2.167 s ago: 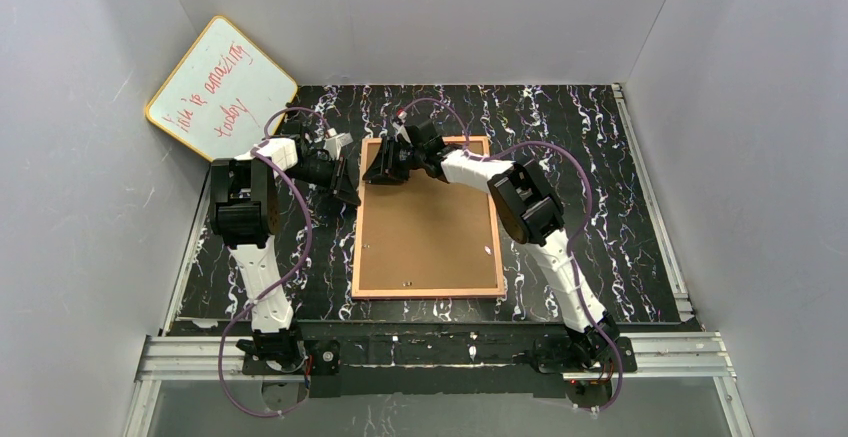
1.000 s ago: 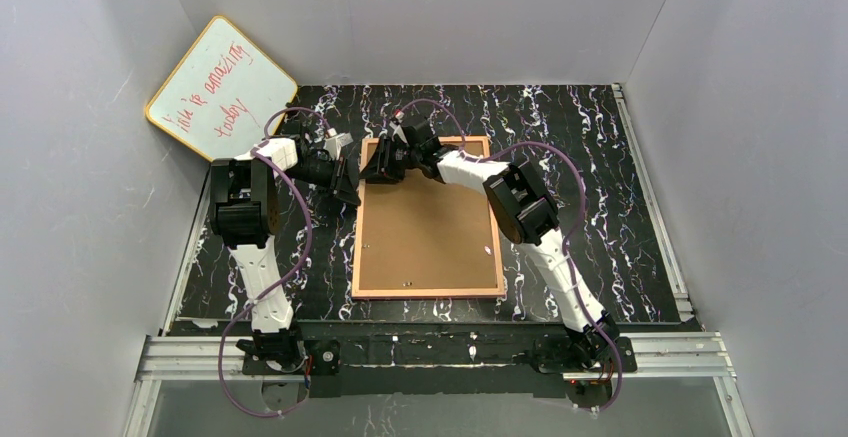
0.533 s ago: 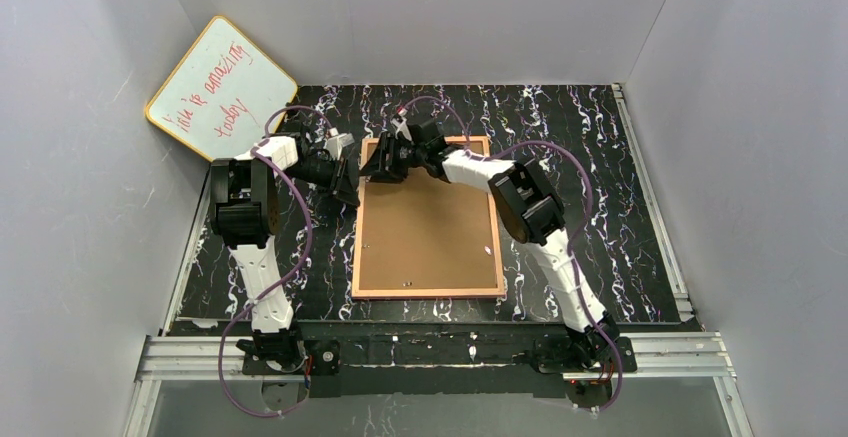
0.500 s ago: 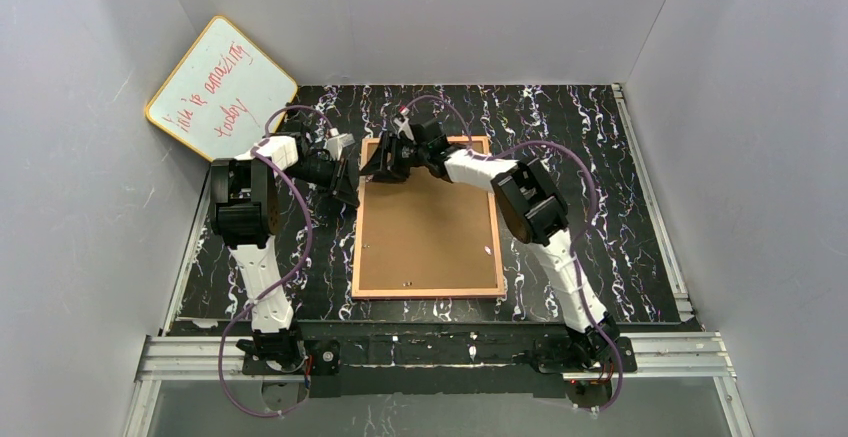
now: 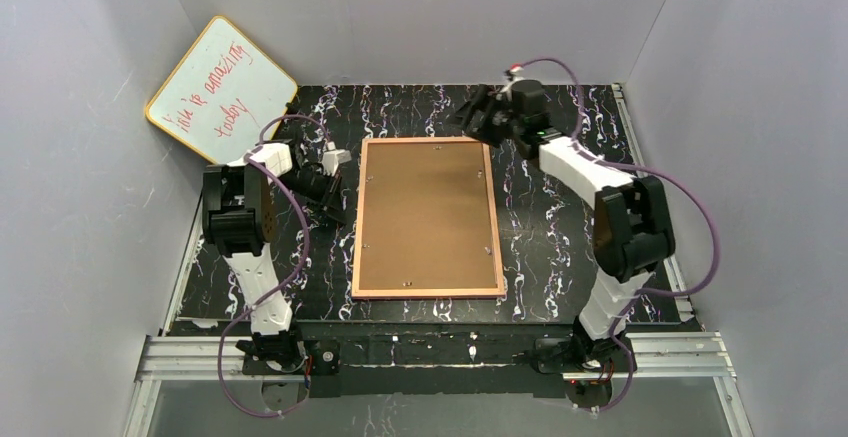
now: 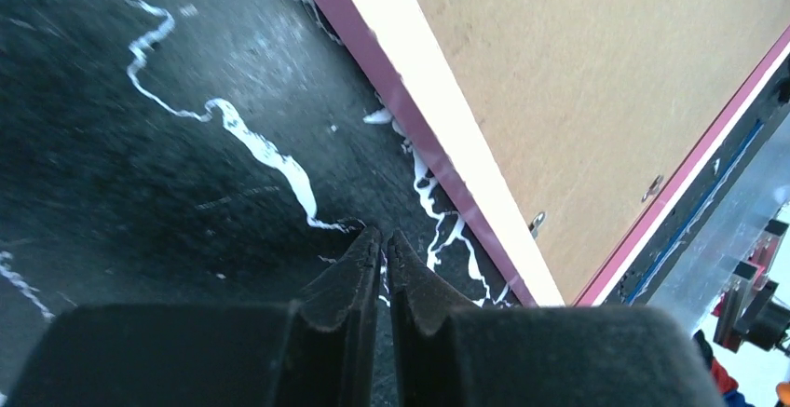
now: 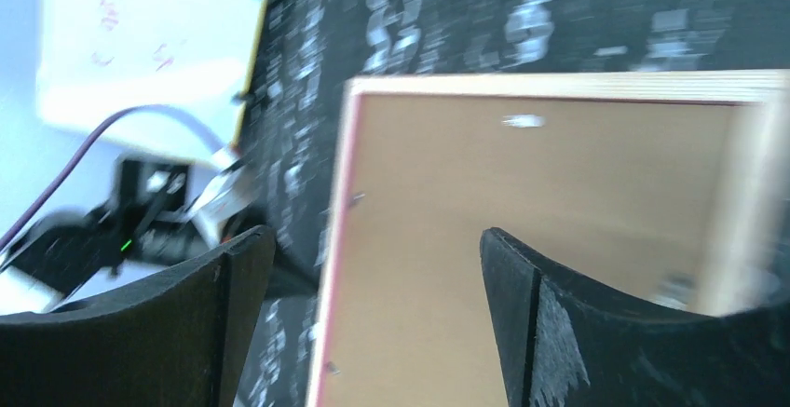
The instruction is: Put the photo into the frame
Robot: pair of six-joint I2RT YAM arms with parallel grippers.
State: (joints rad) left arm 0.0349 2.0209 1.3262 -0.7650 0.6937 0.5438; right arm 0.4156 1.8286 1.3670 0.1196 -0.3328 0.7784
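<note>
One frame [image 6: 445, 118] lies face-down, its pane hidden.

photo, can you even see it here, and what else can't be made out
- Photo: in no view; the backing board covers the face-down frame, so whether it lies underneath cannot be told.
- Pane: faces the table, hidden in all views.
- Clips: right wrist view, blur hides how they are turned.
</note>
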